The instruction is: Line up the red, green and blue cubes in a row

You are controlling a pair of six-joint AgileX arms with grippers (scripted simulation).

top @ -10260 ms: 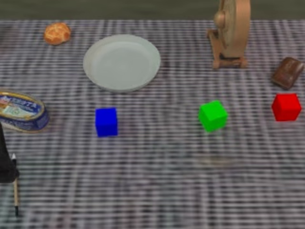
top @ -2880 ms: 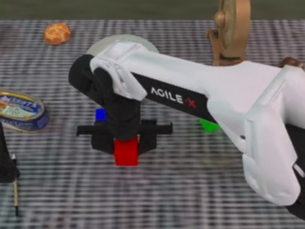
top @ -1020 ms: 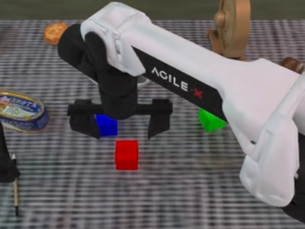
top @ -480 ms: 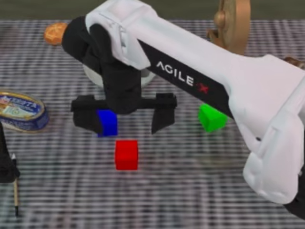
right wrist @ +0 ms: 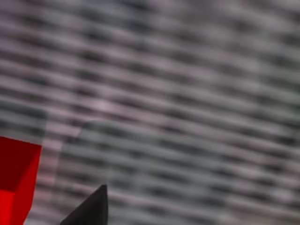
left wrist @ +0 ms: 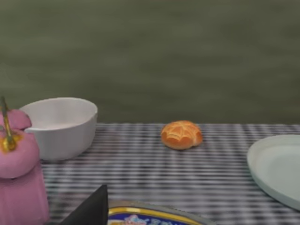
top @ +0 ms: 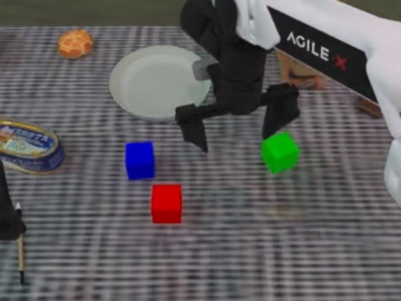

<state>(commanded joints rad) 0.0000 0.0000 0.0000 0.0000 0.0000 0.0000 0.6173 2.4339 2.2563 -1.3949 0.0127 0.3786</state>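
The right end effector [top: 237,132] hangs empty, fingers apart, between the blue cube [top: 140,160] and green cube [top: 279,152]; the red cube [top: 166,203] sits just beside the blue.

Right arm reaches over table centre, right gripper [top: 237,133] spread wide, empty. Left arm [top: 7,213] parked at left edge.

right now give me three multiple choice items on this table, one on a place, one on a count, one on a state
1. Where is the red cube?
A. on the plate
B. just below and right of the blue cube
C. beside the bread roll

2. How many plain coloured cubes are on the table?
A. two
B. three
C. four

3. The right gripper is:
A. open and empty
B. shut on the green cube
C. out of view

Key: 1 B, it lies at the blue cube's lower right; 2 B, red, blue, green; 3 A, its fingers are spread, nothing between.
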